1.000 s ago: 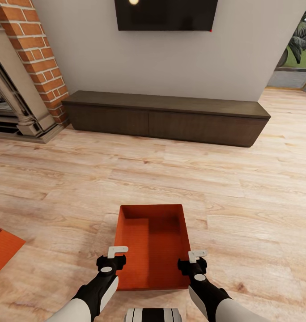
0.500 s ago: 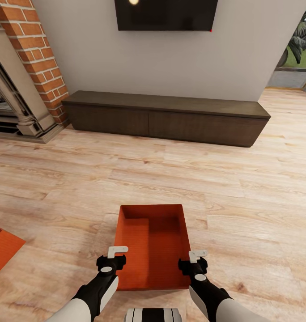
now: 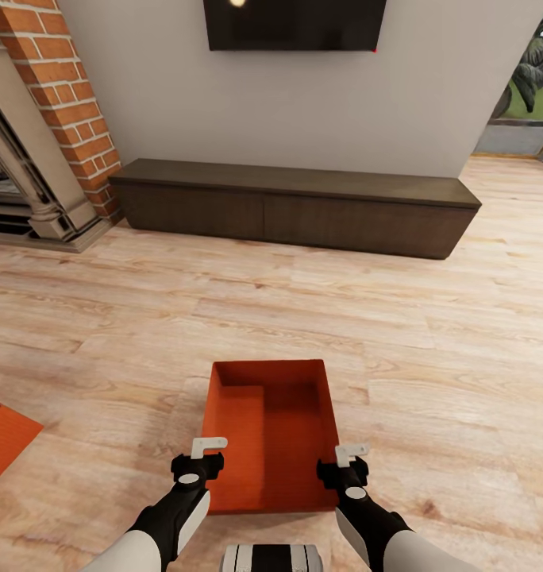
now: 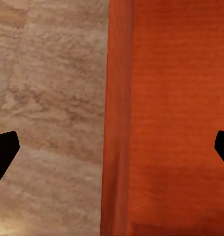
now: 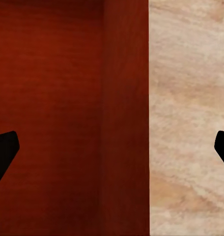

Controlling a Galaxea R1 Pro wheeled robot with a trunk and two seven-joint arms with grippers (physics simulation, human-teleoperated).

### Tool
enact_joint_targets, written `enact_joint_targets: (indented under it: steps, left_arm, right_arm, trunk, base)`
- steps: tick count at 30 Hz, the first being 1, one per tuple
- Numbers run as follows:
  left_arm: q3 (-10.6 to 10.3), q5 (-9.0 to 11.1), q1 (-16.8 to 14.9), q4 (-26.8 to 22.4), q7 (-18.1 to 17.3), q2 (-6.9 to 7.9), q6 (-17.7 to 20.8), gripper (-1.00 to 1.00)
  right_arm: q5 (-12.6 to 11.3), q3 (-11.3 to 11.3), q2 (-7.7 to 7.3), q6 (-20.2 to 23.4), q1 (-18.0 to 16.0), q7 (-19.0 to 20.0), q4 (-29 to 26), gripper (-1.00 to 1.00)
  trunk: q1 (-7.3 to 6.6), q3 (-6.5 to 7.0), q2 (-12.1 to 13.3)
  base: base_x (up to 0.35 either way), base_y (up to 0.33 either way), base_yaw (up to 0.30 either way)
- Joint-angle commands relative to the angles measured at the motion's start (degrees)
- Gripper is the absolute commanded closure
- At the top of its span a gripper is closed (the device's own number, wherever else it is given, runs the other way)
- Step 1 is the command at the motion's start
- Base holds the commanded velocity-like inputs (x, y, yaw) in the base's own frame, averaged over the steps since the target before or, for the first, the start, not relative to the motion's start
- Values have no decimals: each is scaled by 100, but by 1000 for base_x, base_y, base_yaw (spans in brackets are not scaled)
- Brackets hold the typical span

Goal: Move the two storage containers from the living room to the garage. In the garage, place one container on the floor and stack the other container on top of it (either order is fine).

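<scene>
- The bin sits on the wood floor at 6 o'clock in the head view, empty, open top up.
- We judge it light and stiff, with smooth, possibly slippery thin walls; the two long side walls are the best hold.
- Our left gripper hangs over the left wall, fingers apart, straddling it.
- Our right gripper does likewise over the right wall, fingers apart.
- A second bin lies at 8 o'clock; the cabinet stands at 12 o'clock.

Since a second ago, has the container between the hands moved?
No. The container keeps its place on the floor planks; only the camera tilted slightly.
</scene>
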Motion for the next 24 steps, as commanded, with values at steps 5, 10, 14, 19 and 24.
enact_joint_targets:
  steps: [5,10,14,19,24]
  left_arm:
    - [-48,49,0,-9,44,5,24,-100]
    - [-48,49,0,-9,44,5,24,-100]
    - [-48,51,0,-9,44,5,24,-100]
    - [-48,54,0,-9,44,5,24,-100]
    - [-48,50,0,-9,58,-1,30,-100]
  right_arm:
    - [-49,46,-1,-26,-4,-28,6,-100]
    - [-49,40,-1,-24,-4,-36,6,-100]
    - [-49,38,-1,-23,-4,-43,6,-100]
    - [-49,31,-1,-10,-4,-52,6,-100]
    - [-49,36,-1,-21,-4,-55,6,-100]
  trunk:
    - [65,-58,-123]
    - [65,-58,-123]
    - [65,-58,-123]
    - [65,-58,-123]
    - [65,-58,-123]
  base:
    - [0,0,0]
    - [0,0,0]
    - [0,0,0]
    - [0,0,0]
    - [0,0,0]
